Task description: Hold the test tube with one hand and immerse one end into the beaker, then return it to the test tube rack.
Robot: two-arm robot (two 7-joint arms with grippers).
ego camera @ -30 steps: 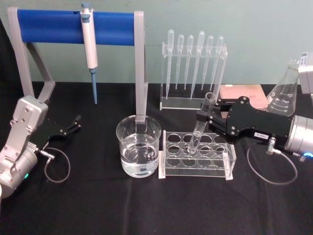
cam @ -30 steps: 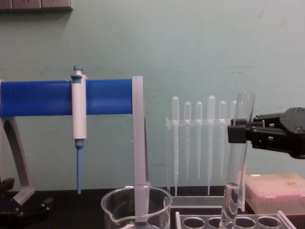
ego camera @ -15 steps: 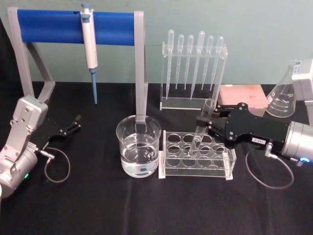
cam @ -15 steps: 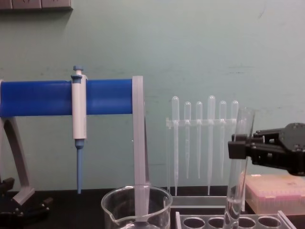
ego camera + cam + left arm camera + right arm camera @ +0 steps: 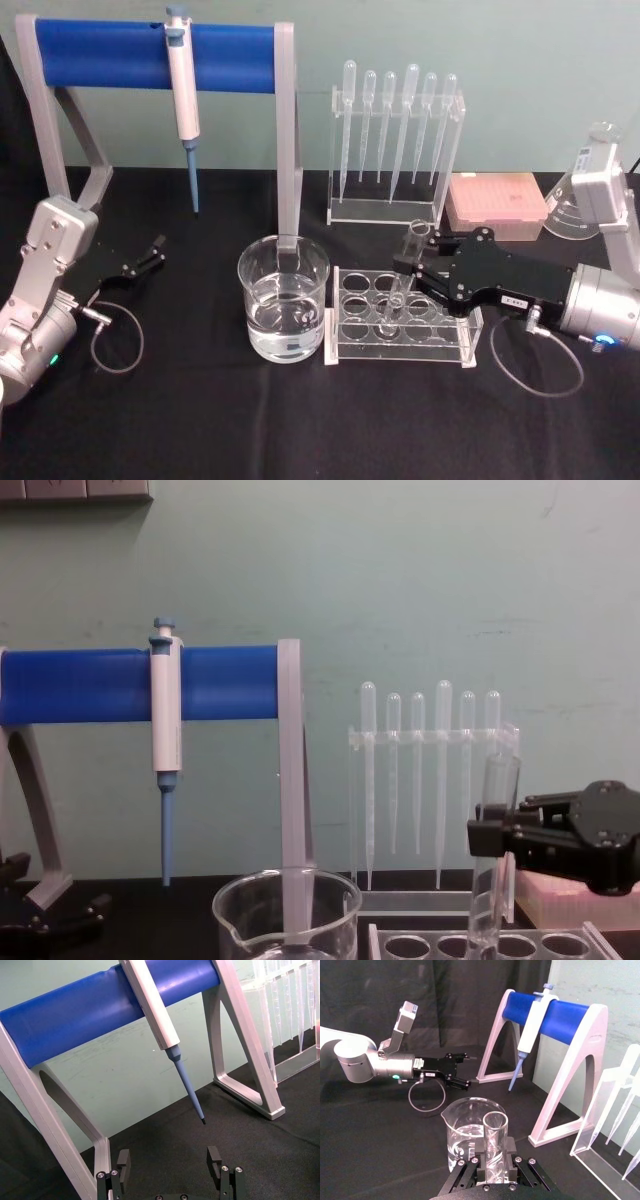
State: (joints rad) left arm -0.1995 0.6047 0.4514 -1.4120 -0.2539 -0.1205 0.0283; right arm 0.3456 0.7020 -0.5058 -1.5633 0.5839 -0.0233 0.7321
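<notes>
Right gripper (image 5: 405,268) clamped on the test tube (image 5: 398,282), its bottom inside a hole of the clear tube rack (image 5: 400,352) just below (beaker (image 5: 283,312) beside it, left gripper (image 5: 150,252) parked open well off) — looks like the return step; next: seat, then release.

Your right pincer (image 5: 408,268) sits over the clear tube rack (image 5: 404,320) at centre right. The beaker (image 5: 283,297) stands just left of the rack. Behind them the pipette stand (image 5: 394,150) and blue-barred frame (image 5: 160,58) block the back. The lower frame is open black desk (image 5: 300,420).
</notes>
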